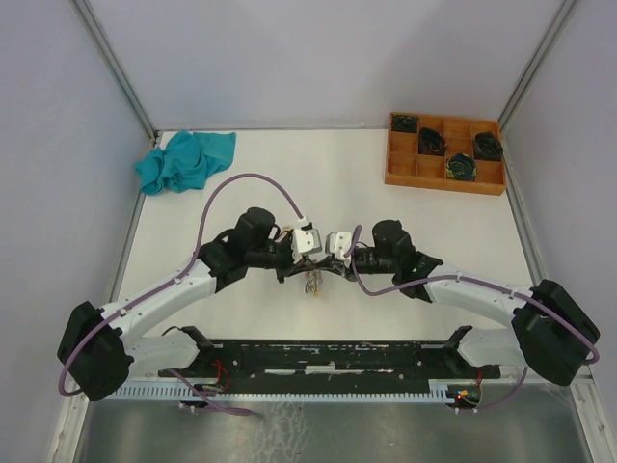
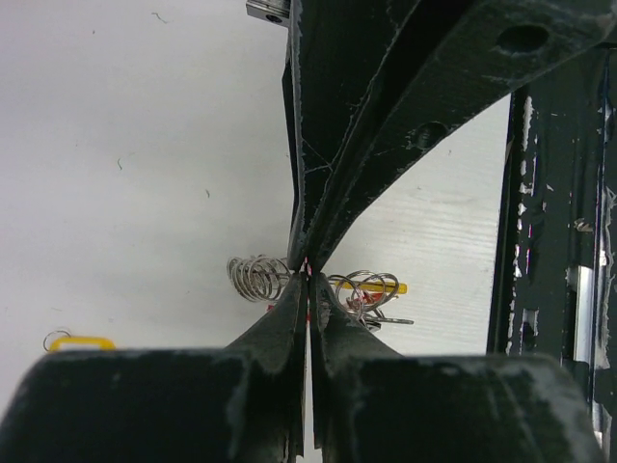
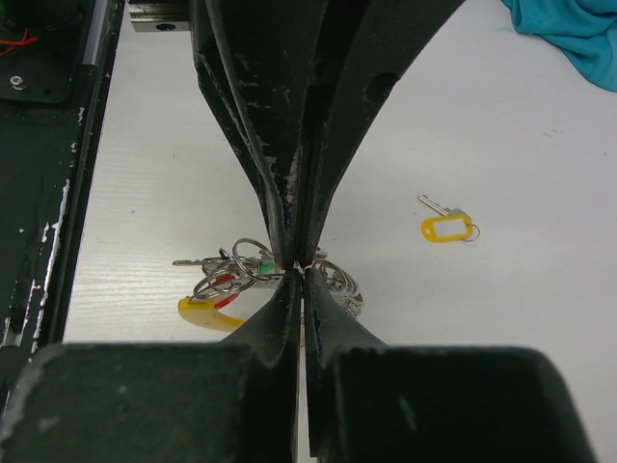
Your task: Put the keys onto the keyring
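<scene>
1. Keyring (image 2: 258,278) sits at mid-surface (image 1: 386,212), at the spot where both tools' tips meet. Its wire coils show on either side of the fingers.
2. Its long yellow tag (image 3: 207,313) lies just beside the right tool (image 3: 303,278). A red tag (image 3: 224,280) and a green tag (image 3: 264,266) sit in the same tangle of wire.
3. Left tool (image 2: 307,282) is closed, its jaws pressed together on the keyring's wire.
4. Right tool is closed as well, nipping the same ring from the opposite side.
5. Left arm (image 1: 183,285) stretches forward and bends inward at the elbow, with its wrist pointing right. Right arm (image 1: 472,289) mirrors it, so the tools stand tip to tip.
6. One key (image 3: 445,228) with a small yellow tag lies alone on the surface, well apart from the ring and toward the cloth (image 1: 186,161).
</scene>
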Motion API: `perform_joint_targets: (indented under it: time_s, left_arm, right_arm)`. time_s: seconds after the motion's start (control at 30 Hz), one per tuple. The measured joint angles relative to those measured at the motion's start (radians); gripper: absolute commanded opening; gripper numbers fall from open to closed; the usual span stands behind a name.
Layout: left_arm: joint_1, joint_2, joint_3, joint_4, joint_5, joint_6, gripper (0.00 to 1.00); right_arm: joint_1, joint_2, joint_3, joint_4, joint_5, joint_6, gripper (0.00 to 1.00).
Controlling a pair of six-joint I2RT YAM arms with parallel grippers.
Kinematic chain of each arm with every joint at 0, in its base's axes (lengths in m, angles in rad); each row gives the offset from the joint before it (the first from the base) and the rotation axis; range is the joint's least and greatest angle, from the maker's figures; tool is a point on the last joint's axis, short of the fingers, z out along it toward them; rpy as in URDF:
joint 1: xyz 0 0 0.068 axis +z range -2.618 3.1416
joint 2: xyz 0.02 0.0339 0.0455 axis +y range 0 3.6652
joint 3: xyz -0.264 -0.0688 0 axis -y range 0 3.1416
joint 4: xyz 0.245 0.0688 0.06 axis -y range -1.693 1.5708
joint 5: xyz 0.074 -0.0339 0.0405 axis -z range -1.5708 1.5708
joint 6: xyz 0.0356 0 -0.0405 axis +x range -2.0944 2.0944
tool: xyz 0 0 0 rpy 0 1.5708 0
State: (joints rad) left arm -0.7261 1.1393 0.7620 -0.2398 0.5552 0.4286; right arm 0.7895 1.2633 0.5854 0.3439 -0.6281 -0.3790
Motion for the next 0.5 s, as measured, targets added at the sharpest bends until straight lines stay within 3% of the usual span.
perform_joint_targets:
  time_s: [0.27,0.5]
  left_arm:
    - [0.005,-0.021,-0.001,0.027,-0.012,-0.017,0.23]
    - [0.060,-0.137,-0.048,0.159,0.008,-0.086,0.27]
  right_arm:
    - [-0.003,0.008,-0.059,0.148,0.015,0.087,0.01]
    - [-0.014,0.060,-0.161,0.458,0.038,0.226,0.01]
